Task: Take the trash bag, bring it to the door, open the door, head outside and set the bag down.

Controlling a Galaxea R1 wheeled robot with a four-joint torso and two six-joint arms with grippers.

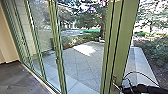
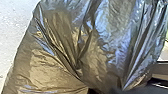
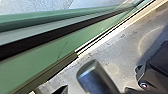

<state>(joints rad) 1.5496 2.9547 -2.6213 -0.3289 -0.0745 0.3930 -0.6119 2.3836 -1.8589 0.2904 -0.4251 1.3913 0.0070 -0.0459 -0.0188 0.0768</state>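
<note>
The trash bag (image 2: pixel 100 47) is close in front of the left wrist camera: thin, glossy dark plastic, bulging, with sharp creases drawn together and brownish and bluish sheens. I cannot tell whether the left gripper (image 2: pixel 112 90) is open, closed or gripping it. The right gripper (image 1: pixel 141 88) is near a metal handle (image 1: pixel 114 81) on a smooth green post (image 1: pixel 122 45); its state cannot be told either. Beyond clear glass panes (image 1: pixel 43 27) lies square-jointed grey paving (image 1: pixel 83 62), edged by leafy shrubs (image 1: pixel 155 48).

the robot's black right arm (image 1: pixel 143 89) has a thin, dark, curved cable (image 1: pixel 143 73); a dark angular plate (image 3: pixel 158 68) bears a small round fitting (image 3: pixel 144 85).
</note>
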